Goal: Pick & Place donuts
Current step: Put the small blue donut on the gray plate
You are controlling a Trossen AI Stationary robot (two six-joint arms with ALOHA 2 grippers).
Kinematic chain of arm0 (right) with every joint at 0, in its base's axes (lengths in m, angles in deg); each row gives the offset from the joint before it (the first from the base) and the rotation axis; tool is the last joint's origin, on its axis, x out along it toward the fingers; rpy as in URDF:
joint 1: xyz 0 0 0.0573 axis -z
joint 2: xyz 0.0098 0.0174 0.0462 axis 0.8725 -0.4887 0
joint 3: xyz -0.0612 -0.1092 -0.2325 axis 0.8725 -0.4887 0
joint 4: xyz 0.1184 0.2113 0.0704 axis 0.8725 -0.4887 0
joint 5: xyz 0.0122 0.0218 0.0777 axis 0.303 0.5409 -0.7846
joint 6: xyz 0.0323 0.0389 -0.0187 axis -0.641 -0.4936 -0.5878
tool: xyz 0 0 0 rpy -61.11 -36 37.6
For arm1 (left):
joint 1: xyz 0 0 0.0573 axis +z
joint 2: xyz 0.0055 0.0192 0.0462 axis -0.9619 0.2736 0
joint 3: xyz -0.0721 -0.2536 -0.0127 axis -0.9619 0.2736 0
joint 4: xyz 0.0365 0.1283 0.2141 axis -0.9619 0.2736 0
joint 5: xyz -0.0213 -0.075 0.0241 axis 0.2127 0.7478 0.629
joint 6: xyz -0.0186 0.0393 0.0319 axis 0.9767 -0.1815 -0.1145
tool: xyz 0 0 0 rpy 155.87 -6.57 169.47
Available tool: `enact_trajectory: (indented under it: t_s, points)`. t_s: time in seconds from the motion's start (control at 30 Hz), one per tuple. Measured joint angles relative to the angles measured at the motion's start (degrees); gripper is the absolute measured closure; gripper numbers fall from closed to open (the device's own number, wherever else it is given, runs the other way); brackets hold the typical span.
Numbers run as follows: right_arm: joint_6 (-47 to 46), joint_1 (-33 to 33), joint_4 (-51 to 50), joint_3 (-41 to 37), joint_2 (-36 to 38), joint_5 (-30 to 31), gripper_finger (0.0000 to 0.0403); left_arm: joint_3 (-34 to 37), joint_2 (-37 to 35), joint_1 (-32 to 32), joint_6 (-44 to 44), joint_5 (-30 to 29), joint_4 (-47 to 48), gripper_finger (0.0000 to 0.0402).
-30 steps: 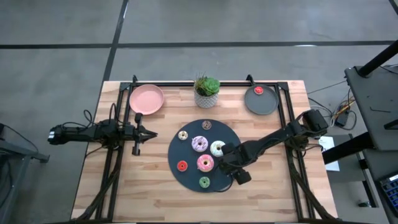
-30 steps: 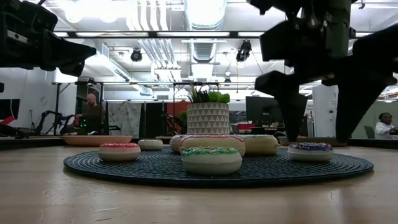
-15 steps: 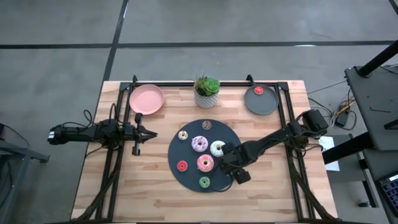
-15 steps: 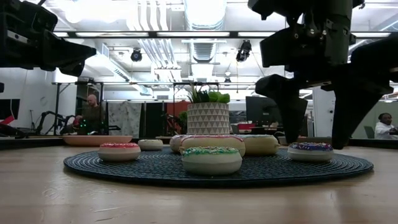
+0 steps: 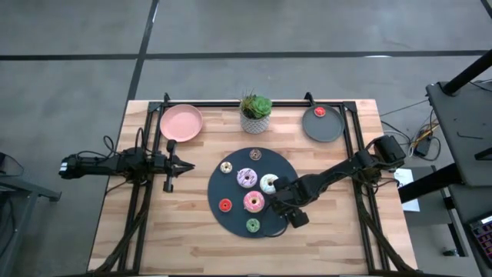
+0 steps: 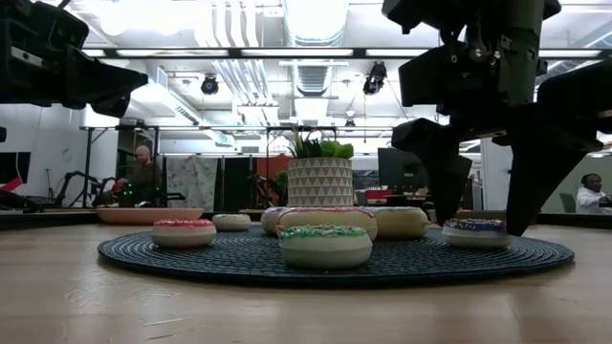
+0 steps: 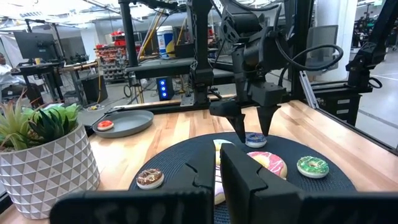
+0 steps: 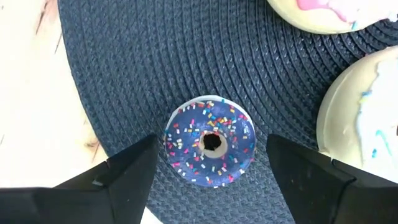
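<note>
The donuts are mostly still on the dark round mat (image 5: 231, 219) in the middle of the wooden table (image 5: 188, 246); only one, the small red donut (image 5: 320, 112), already lies in the grey plate (image 5: 332, 131) at the table's far right corner. The pink plate (image 5: 181, 121) at the far left corner holds nothing that the high view shows. On the mat the high view shows seven: a brown one (image 5: 255, 155) at its far edge, a cream one (image 5: 226, 167), the purple-white one (image 5: 247, 178), the white one (image 5: 269, 183), the pink one (image 5: 254, 201), a second red one (image 5: 225, 205) and a green one (image 5: 253, 225) at the near edge. An eighth, the blue donut (image 8: 210, 140), sits at the mat's right edge under the right arm. The right gripper (image 8: 210, 168) hangs directly over it with its fingers spread wide on either side and not touching it, so nothing is held yet. From the low view the fingertips seem close to the mat, though their exact height is hard to judge. The left gripper (image 5: 189, 166) waits clenched and empty near the table's left edge. I judge the task to be at an early stage: one donut placed, the blue one about to be grasped, the rest untouched.
</note>
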Motion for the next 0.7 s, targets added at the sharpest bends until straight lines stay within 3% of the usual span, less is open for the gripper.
enact_trajectory:
  t_s: [0.7]
  points:
    - [0.0,0.0,3.0,-2.0,0.0,0.0,0.0135,0.0,0.0,0.0,0.0,0.0,0.0,0.0402]
